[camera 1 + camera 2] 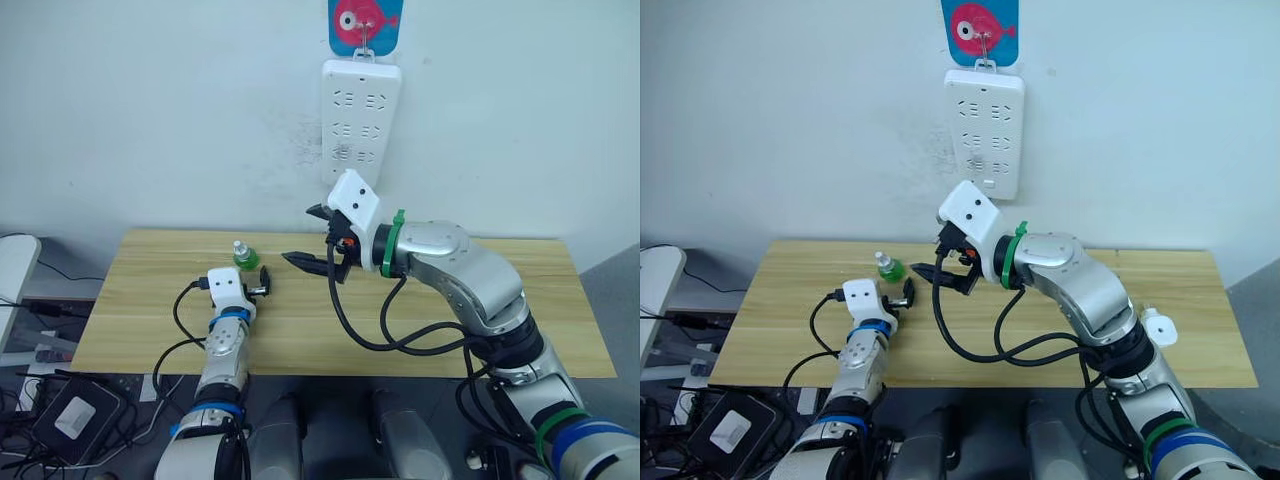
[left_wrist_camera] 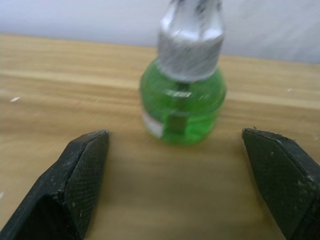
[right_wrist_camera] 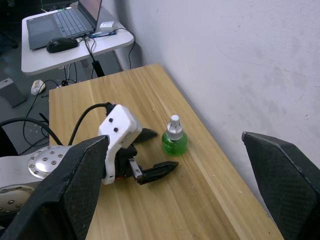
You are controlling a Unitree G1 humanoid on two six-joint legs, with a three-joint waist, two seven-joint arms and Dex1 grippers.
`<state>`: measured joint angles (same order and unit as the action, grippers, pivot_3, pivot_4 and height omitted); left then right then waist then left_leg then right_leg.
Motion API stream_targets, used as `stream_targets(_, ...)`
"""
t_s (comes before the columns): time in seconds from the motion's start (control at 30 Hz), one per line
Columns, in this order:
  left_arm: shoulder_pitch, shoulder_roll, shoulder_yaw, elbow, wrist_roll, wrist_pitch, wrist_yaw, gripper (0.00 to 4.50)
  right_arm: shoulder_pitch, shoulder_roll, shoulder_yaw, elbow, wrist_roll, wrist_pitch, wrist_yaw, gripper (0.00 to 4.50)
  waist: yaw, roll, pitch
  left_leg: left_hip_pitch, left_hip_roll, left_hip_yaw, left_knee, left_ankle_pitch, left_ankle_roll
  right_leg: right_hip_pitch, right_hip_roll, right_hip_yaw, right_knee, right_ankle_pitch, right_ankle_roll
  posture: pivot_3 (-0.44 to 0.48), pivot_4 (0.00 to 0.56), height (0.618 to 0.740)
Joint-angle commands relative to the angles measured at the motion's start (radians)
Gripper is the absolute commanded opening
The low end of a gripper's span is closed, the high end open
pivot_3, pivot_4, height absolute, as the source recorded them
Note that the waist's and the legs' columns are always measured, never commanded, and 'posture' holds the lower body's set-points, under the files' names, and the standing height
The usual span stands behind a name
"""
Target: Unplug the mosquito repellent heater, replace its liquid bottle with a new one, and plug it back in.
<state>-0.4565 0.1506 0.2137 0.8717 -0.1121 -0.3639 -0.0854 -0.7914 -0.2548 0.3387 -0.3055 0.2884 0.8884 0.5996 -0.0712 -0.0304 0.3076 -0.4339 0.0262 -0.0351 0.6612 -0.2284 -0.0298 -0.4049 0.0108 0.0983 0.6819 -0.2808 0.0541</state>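
Liquid bottle [image 2: 182, 95], green with a silver cap, stands upright on the tabletop [image 1: 150, 300] at left centre of the head frames, close to the wall. Its label is too blurred to read. From the left wrist, it sits ahead of the wide-open left pincer [image 1: 262, 280], untouched. The right wrist adds a laptop [image 3: 67, 21] and mouse [image 3: 62, 45] on a side desk. Raised mid-frame below the wall power strip [image 1: 360, 122], the right pincer [image 1: 318, 240] is spread wide, holding nothing.
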Motion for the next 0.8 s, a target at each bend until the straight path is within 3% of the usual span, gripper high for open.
stream_targets(0.03, -0.027, 0.011, 0.005, 0.038, 0.0, -0.039, -0.006, 4.5, -0.021, 0.006, -0.008, -0.017, -0.007, -0.021, -0.007, 4.46, 0.001, 0.0, 0.001, 0.0, 0.0, 0.0, 0.0, 0.0, 0.0, 0.0, 0.0, -0.001, 0.0, 0.0, 0.0, -0.006, 0.358, 0.74)
stream_targets(0.27, -0.069, 0.027, 0.0, 0.104, 0.021, -0.07, 0.031, 4.5, -0.024, 0.002, -0.009, -0.02, -0.007, -0.016, -0.015, 4.46, 0.0, 0.0, 0.003, 0.0, 0.0, -0.001, -0.001, 0.0, 0.0, -0.001, -0.004, -0.003, -0.001, 0.0, 0.0, -0.02, 0.357, 0.74)
stream_targets(0.37, -0.077, 0.028, 0.005, 0.108, 0.015, -0.08, 0.028, 3.94, -0.023, 0.002, -0.012, -0.02, -0.008, -0.015, -0.019, 4.5, 0.0, 0.0, 0.004, 0.0, 0.0, -0.001, -0.001, 0.0, 0.0, -0.001, -0.004, -0.003, -0.001, 0.0, 0.0, -0.022, 0.356, 0.74)
stream_targets(0.57, -0.112, 0.057, 0.015, 0.131, 0.007, -0.086, 0.012, 2.21, -0.018, -0.002, -0.015, -0.022, -0.006, -0.012, -0.023, 4.5, 0.0, 0.0, 0.006, 0.0, 0.0, -0.001, -0.001, 0.0, -0.001, -0.001, -0.004, -0.003, -0.001, 0.0, 0.0, -0.024, 0.358, 0.74)
stream_targets(0.8, -0.107, 0.09, -0.016, 0.094, 0.032, -0.086, -0.058, 2.16, -0.002, -0.005, -0.012, -0.011, -0.019, -0.041, -0.032, 4.5, 0.0, 0.0, 0.007, 0.0, 0.0, 0.0, -0.003, 0.0, -0.001, -0.001, -0.004, -0.003, -0.002, 0.0, 0.0, -0.018, 0.342, 0.74)
